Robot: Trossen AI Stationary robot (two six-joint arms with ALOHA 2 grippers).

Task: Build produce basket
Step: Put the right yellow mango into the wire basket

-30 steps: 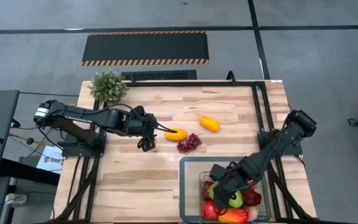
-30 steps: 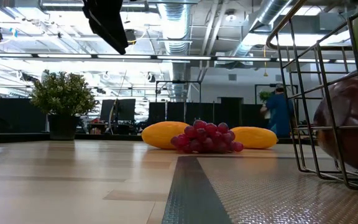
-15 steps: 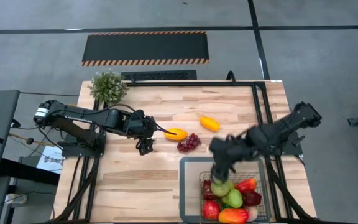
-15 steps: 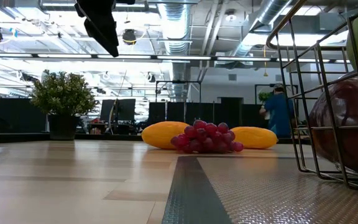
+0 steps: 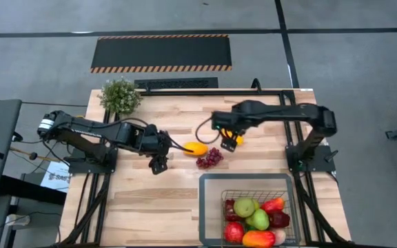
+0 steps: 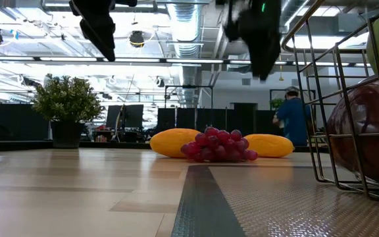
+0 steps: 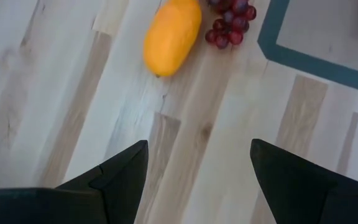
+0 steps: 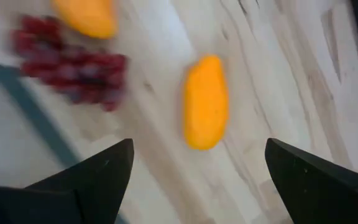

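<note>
Basket [image 5: 209, 207] hugs the table's near edge, open pincers [image 5: 227, 140] well apart.

The grape bunch [image 5: 209, 158] lies on the table [image 5: 143, 200] between two fruits [image 5: 196, 148], with the basket [image 5: 209, 207] near it.

arms: dark, six-joint | left arm [image 5: 92, 129]: white elbow band, black cable, possibly | fingers [image 7: 110, 180]: black, wedge-shaped
</note>
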